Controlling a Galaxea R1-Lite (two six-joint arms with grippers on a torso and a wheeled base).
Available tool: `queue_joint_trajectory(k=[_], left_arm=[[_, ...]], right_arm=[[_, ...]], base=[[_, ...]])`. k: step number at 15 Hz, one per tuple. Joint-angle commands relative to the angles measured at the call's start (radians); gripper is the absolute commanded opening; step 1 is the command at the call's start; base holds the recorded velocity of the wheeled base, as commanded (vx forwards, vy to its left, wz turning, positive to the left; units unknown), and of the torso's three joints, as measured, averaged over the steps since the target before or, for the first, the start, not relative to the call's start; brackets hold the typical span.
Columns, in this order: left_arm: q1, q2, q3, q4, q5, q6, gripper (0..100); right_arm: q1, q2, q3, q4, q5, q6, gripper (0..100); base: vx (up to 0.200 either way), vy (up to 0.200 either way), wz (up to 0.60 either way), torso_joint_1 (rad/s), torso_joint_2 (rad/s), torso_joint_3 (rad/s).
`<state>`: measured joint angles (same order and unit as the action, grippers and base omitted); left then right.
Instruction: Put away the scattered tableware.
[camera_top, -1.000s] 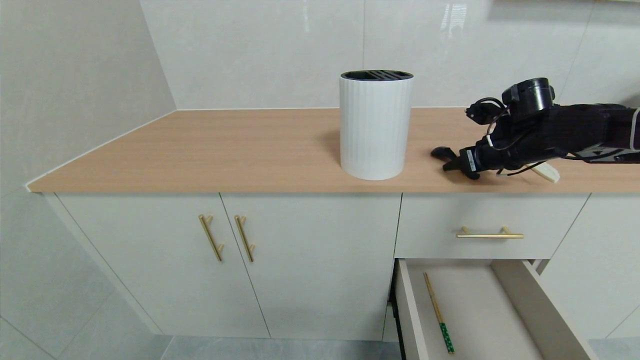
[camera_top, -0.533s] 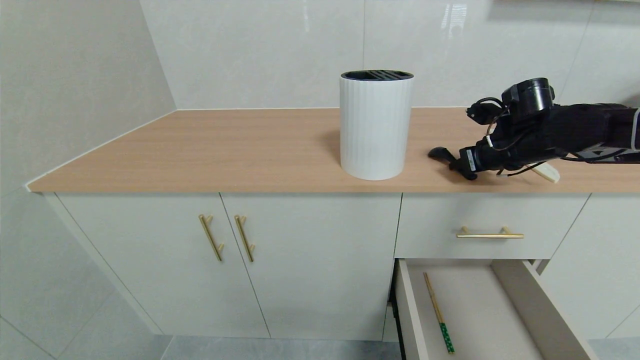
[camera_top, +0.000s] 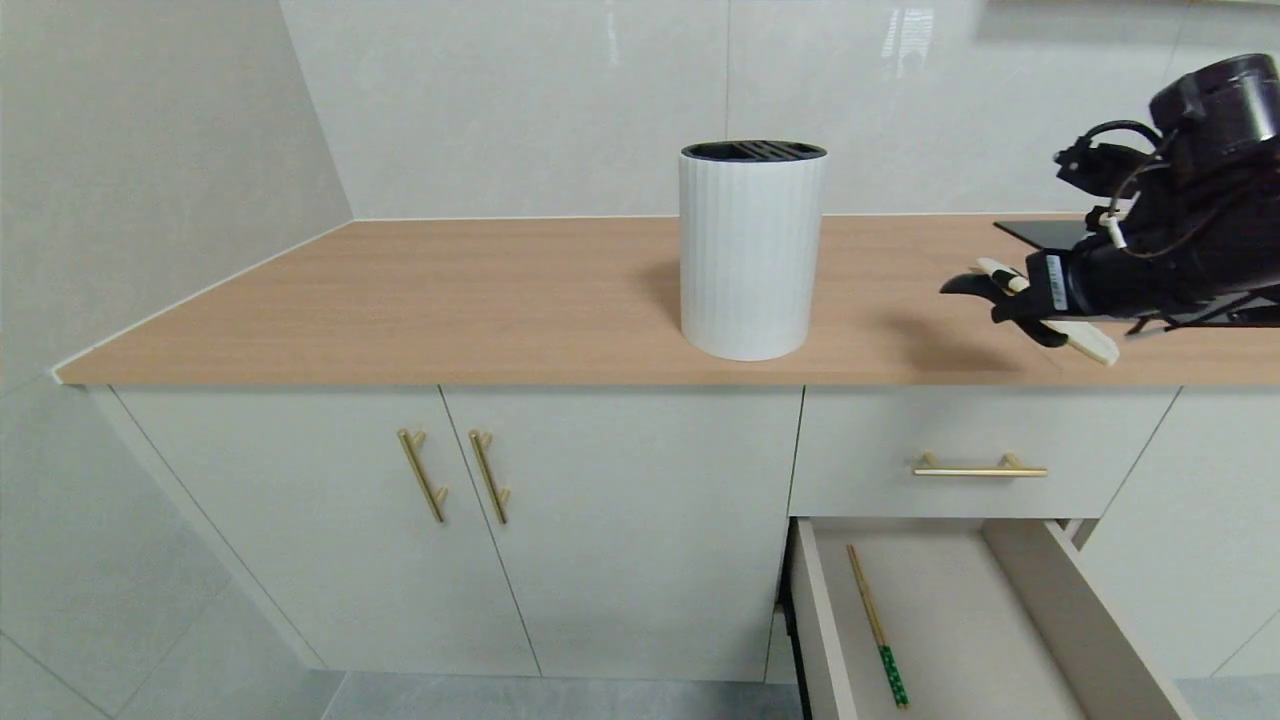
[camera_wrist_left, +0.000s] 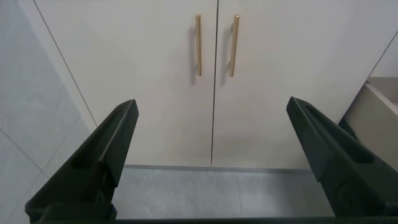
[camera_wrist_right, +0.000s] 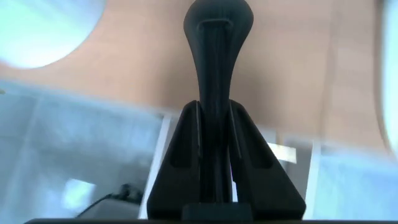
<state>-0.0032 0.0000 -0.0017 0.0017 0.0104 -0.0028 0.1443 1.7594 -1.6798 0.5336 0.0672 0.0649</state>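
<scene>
The right gripper (camera_top: 1003, 296), over the wooden desk (camera_top: 500, 300) near the white ribbed cylindrical holder (camera_top: 752, 255), clamps a black round-ended utensil (camera_wrist_right: 217, 28); the left gripper (camera_wrist_left: 211, 155) gapes wide.

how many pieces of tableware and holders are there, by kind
white ribbed holder: 1
black utensil, in the right hand: 1
cream utensil, on the counter: 1
chopsticks, in the open drawer: 1 pair
total: 4
</scene>
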Motion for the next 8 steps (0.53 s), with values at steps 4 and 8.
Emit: queue_joint_trajectory(k=[4,8], left_arm=[[0.0,0.0,0.0,0.0,0.0,0.0,100],[0.0,0.0,0.0,0.0,0.0,0.0,100]], right_arm=[[0.0,-0.457,0.58,0.006,-0.067,0.104,0],[0.003,-0.478,0.772,-0.078,-0.064,0.168,0]], base=[[0.0,0.0,0.0,0.0,0.0,0.0],[0.0,0.0,0.0,0.0,0.0,0.0]])
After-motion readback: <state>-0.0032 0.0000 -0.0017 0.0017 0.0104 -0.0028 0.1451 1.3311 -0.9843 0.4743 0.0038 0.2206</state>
